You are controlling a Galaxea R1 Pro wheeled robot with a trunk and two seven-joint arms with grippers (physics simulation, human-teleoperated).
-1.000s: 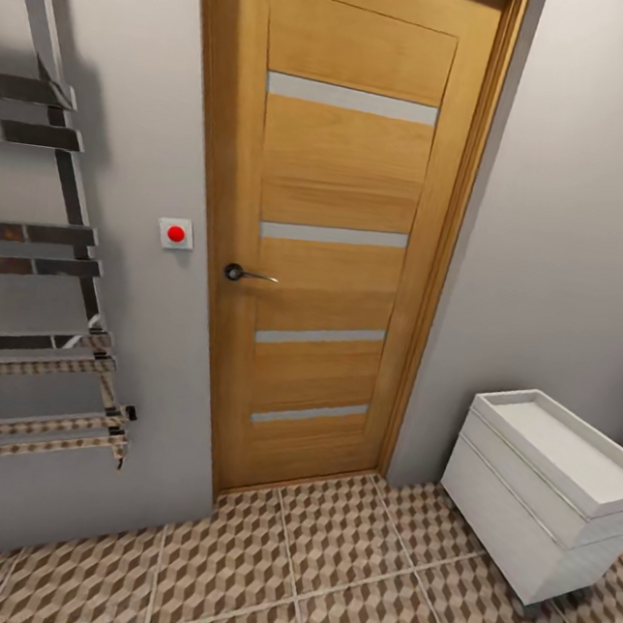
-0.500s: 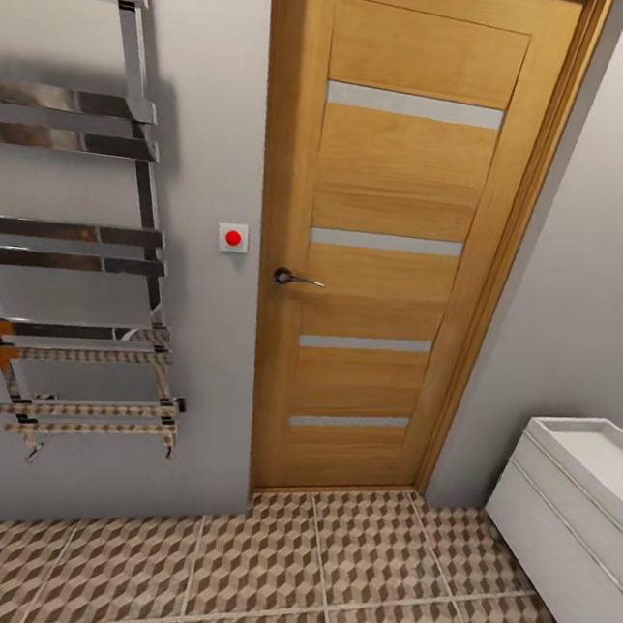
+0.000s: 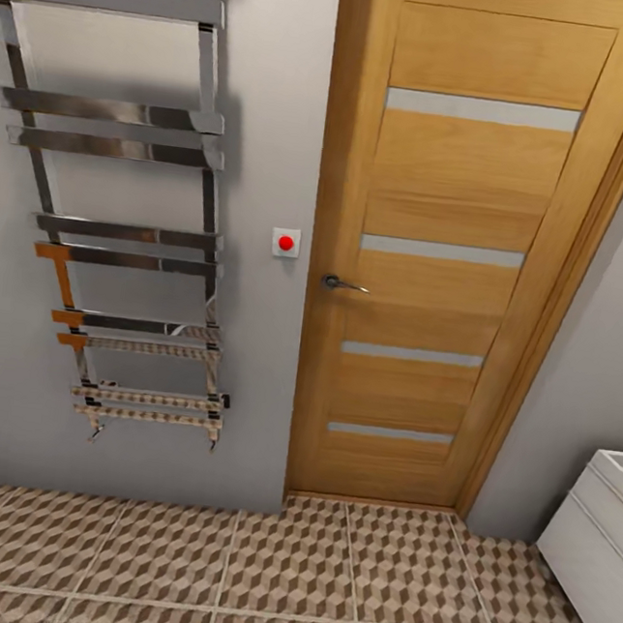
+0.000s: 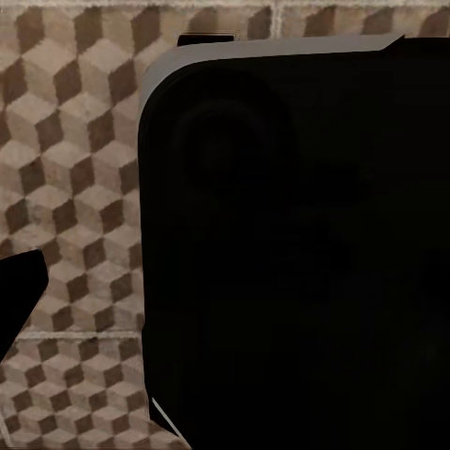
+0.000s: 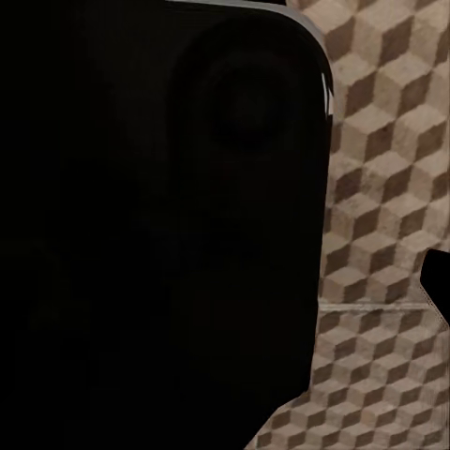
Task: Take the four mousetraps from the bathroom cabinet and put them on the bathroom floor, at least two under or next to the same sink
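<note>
Both end effector states unreadable; cabinet (image 3: 599, 551) cut off beside wooden door (image 3: 449, 260).

Large black body panel (image 4: 291, 244) in the left wrist view: matte, nearly featureless, with a rounded corner, a thin pale grey rim along its edge, and a faint circular recess near that corner. Small separate black wedge (image 4: 19, 295) at the frame edge beside it. Similar black panel (image 5: 155, 220) in the right wrist view: same rounded corner, thin light edge line, faint concentric ring pressed into the surface. Small black tip (image 5: 437, 277) apart from it. No visible cables, screws or markings.
</note>
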